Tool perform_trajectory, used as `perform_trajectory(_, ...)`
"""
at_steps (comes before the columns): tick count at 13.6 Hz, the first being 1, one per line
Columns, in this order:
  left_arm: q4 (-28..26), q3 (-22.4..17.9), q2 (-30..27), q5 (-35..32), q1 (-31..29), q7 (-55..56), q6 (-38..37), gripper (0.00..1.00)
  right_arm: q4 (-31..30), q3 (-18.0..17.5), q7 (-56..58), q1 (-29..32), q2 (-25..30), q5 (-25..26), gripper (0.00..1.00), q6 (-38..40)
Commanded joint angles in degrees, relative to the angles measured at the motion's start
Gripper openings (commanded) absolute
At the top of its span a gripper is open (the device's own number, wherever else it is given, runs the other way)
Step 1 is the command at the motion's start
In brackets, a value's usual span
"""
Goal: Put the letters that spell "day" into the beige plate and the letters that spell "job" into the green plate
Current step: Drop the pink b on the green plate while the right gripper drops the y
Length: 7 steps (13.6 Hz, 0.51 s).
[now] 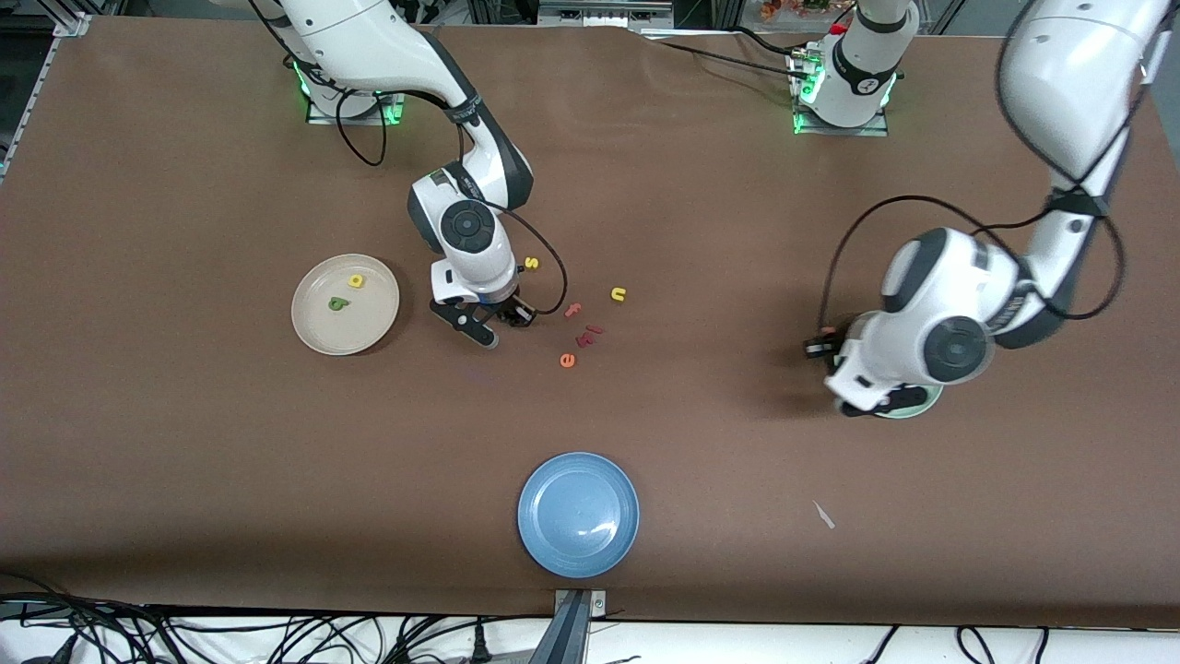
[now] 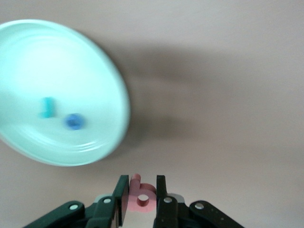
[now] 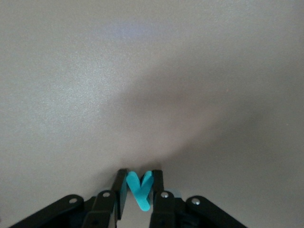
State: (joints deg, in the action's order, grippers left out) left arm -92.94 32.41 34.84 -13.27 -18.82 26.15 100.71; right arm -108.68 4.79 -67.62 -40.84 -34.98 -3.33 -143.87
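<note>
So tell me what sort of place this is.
Probably a robotics lab test bench: two arms bolted along a brown-covered table, cables trailing off its edge, and small foam letters and the beige plate, green plate and blue plate set out for sorting.

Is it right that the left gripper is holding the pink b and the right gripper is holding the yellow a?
Not quite. The left gripper does hold the pink b, but the right gripper is shut on the teal y, as the right wrist view shows. The yellow a already lies in the beige plate.
</note>
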Motion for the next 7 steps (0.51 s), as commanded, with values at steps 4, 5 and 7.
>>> perform_trajectory(4, -9.52, 0.81, -1.09, -2.99, -8.95, -11.82, 3.32, 0.00, 0.40, 6.53, 10.27, -0.64, 7.28, 1.92, 0.00, 10.42)
perform_trajectory(5, -12.06, 0.81, -1.18, -3.08, -9.57, -12.00, 6.31, 0.00, 0.05, 8.72, 15.19, -0.56, 9.39, 1.84, 0.00, 14.63)
perform_trajectory(7, -14.37, 0.90, -1.18, -3.08, -10.36, -12.00, 9.40, 0.00, -0.74, 12.94, 24.51, -0.56, 12.38, 1.84, 0.00, 20.27)
